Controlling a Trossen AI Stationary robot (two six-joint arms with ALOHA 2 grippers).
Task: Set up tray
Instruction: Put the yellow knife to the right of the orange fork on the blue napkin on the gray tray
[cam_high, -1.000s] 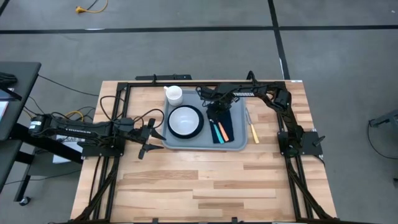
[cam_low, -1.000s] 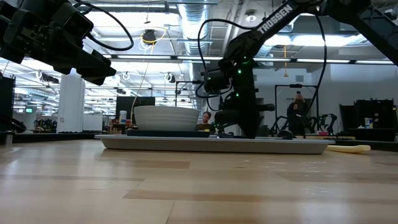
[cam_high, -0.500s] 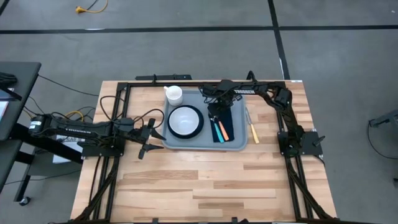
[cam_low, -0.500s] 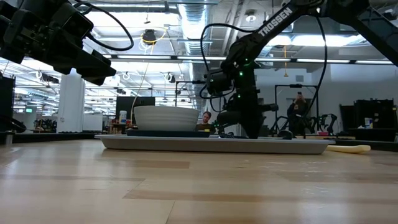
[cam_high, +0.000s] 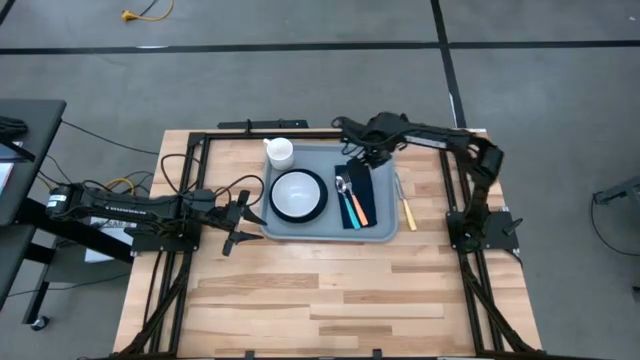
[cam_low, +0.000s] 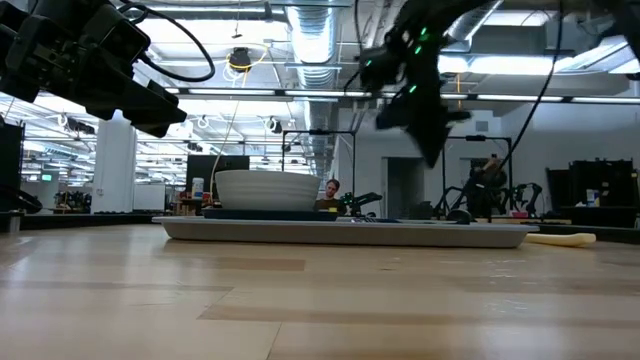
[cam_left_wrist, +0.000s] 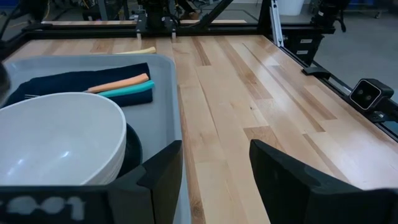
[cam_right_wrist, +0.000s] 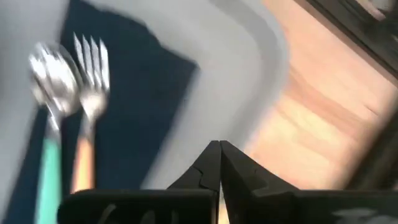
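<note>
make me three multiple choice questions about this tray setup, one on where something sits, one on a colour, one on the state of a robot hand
1. Where does the white cup stand?
A. on the tray's far left corner
B. inside the bowl
C. on the bare wood at the table's near edge

2. What colour is the napkin under the spoon and fork?
A. red
B. dark navy
C. white

3. How is the right hand?
A. shut on the fork
B. wide open
C. shut and empty

Answers: 1 A, the high view shows it on the tray beyond the bowl. 2 B, it looks dark blue against the grey tray. 3 C, its wrist view shows the fingertips pressed together with nothing between.
</note>
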